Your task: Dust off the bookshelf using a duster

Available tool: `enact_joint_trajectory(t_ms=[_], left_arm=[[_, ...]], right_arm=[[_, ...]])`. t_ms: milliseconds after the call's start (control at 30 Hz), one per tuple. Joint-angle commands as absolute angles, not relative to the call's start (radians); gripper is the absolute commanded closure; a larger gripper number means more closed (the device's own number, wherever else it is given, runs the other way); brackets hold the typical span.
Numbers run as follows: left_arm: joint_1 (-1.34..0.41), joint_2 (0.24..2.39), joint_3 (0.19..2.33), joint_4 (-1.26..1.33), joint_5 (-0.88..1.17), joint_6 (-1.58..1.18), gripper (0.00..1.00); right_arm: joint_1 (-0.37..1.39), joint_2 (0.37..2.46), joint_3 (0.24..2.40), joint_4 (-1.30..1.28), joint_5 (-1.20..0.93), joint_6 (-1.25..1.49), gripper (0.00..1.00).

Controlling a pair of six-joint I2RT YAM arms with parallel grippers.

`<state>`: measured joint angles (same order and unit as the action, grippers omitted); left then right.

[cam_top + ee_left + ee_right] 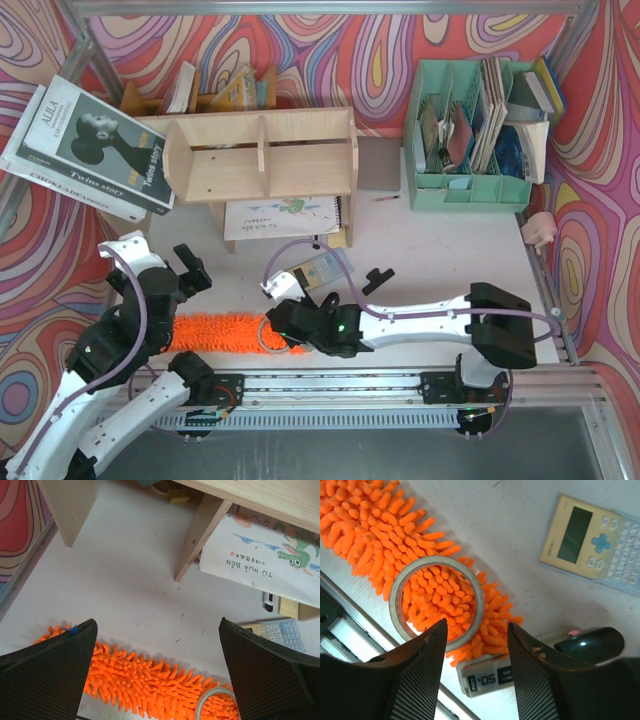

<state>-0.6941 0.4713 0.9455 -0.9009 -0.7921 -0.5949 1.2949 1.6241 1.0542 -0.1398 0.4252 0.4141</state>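
Note:
The plywood bookshelf (pixel 262 155) stands at the back left of the table; one of its legs (pixel 199 535) shows in the left wrist view. The orange fluffy duster (pixel 215 332) lies flat near the front edge. Its handle does not show. A tape ring (pixel 394 602) lies on its right end. My left gripper (pixel 190 272) is wide open above the duster (pixel 140 680), holding nothing. My right gripper (pixel 283 322) is half open and closing, low over the duster's right end (pixel 365 530), with its jaws on either side of the duster's tip and the tape ring's edge.
A calculator (pixel 592 542) lies just beyond the duster. A small white box (pixel 487 675) and a black object (pixel 592 642) lie beside the right fingers. A booklet (pixel 265 560) lies under the shelf. A mint organiser (pixel 470 140) stands back right. A magazine (pixel 90 145) leans at left.

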Motion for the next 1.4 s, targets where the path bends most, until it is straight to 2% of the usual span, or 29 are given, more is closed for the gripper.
enact_joint_trajectory(t_ms=[0, 400, 1033, 1367], left_arm=[[-0.695, 0.480, 0.939, -0.920, -0.826, -0.601, 0.02], [-0.695, 0.505, 0.936, -0.900, -0.808, -0.584, 0.02], [-0.686, 0.562, 0.938, -0.871, -0.742, -0.559, 0.02], [-0.675, 0.555, 0.934, -0.869, -0.733, -0.558, 0.02]], right_arm=[[1.298, 1.701, 1.115, -0.122, 0.438, 0.477, 0.50], [1.298, 1.797, 1.167, -0.126, 0.510, 0.527, 0.57], [1.288, 1.841, 1.182, -0.135, 0.548, 0.518, 0.53], [1.266, 1.881, 1.209, -0.144, 0.527, 0.512, 0.57]])
